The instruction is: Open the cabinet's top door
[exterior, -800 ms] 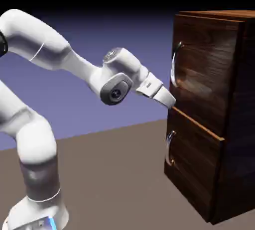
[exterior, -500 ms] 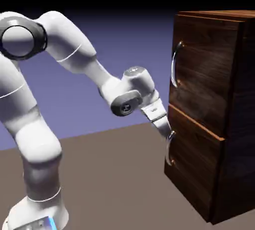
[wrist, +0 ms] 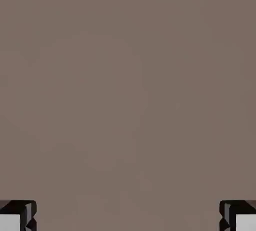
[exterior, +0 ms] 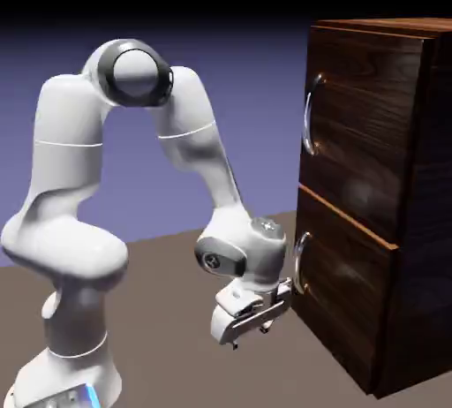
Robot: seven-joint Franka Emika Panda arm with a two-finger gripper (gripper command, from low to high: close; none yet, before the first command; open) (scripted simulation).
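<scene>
The cabinet (exterior: 388,203) stands at the exterior view's right, dark wood with lighter edges. Its top door (exterior: 353,132) is flush with the front, and a long curved silver handle (exterior: 309,115) runs down its left side. My gripper (exterior: 250,334) hangs low near the table, pointing down, left of the lower panel (exterior: 340,296) and well below the top door's handle. It is open with nothing between its fingers. In the hand view only bare brown table shows, with the two fingertips (wrist: 18,216) far apart at the bottom corners.
The lower panel's short silver handle (exterior: 300,265) sits just right of my wrist. The brown table (exterior: 177,309) stretches left of the cabinet, with the robot's base (exterior: 62,380) at the lower left.
The arm has folded and dropped: my gripper went from beside the top door's handle down past the lower handle to near the table, now pointing downward.
</scene>
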